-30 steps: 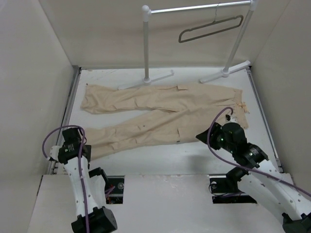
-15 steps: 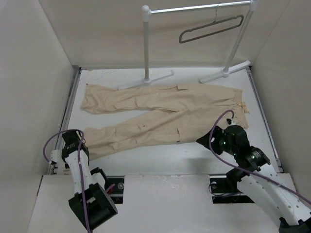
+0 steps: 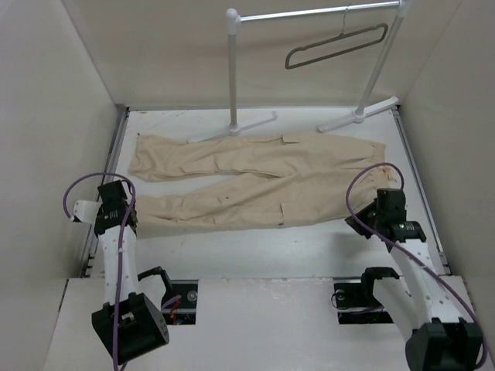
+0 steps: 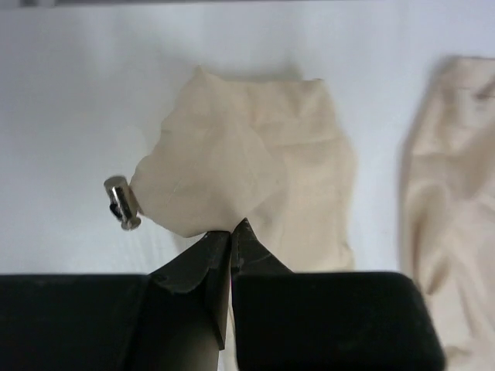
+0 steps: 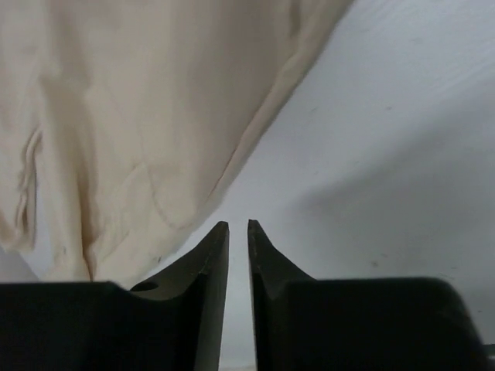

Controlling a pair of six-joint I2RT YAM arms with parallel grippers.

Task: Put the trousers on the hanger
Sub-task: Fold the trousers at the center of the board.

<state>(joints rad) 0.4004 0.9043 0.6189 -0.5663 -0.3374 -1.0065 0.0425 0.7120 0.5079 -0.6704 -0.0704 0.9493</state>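
The beige trousers (image 3: pixel 263 182) lie flat on the white table, legs to the left and waist to the right. The thin grey hanger (image 3: pixel 336 46) hangs from the rack's bar at the back right. My left gripper (image 3: pixel 126 209) is at the near leg's cuff. In the left wrist view it (image 4: pixel 230 228) is shut, pinching the edge of the cuff cloth (image 4: pixel 255 154). My right gripper (image 3: pixel 357 222) is just off the near edge of the waist. In the right wrist view it (image 5: pixel 238 224) is shut to a thin slit over bare table, with the trousers (image 5: pixel 116 116) to its upper left.
The white tubular rack (image 3: pixel 232 69) stands at the back, its feet beside the trousers' far leg. A metal cord stopper (image 4: pixel 121 202) hangs off the cuff. Beige walls close in the table (image 3: pixel 255 243) on the left, right and back.
My left gripper has moved up to the near cuff and the cuff end has shifted a little farther back. My right gripper has swung right, along the trousers' near edge towards the waist.
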